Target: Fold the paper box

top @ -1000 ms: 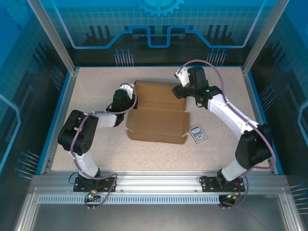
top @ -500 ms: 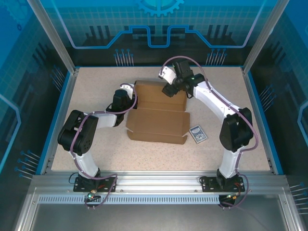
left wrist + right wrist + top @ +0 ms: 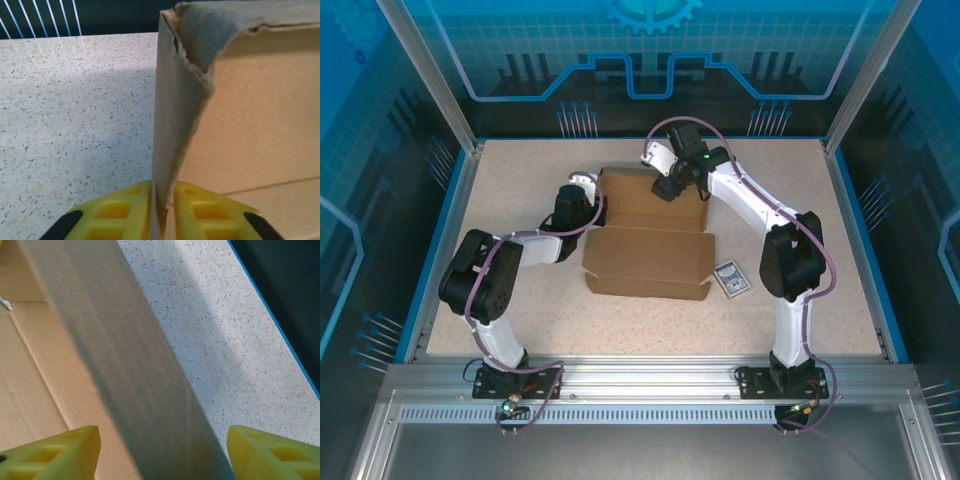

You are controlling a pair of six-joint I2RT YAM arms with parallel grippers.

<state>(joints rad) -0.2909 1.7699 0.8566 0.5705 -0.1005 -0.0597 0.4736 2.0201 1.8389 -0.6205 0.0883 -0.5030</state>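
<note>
Top external: speckled beige worktop (image 3: 520, 300) carries plain brown cardboard paper box (image 3: 650, 255), mid-worktop nearer far edge. Probably light, stiff-ish, creases easily; best hold = thin upright walls. My left gripper (image 3: 162, 210) pinches its left wall; my right gripper (image 3: 162, 452) spread astride far wall.

Left tool (image 3: 161, 210) narrow; right tool (image 3: 162, 455) spread wide.
</note>
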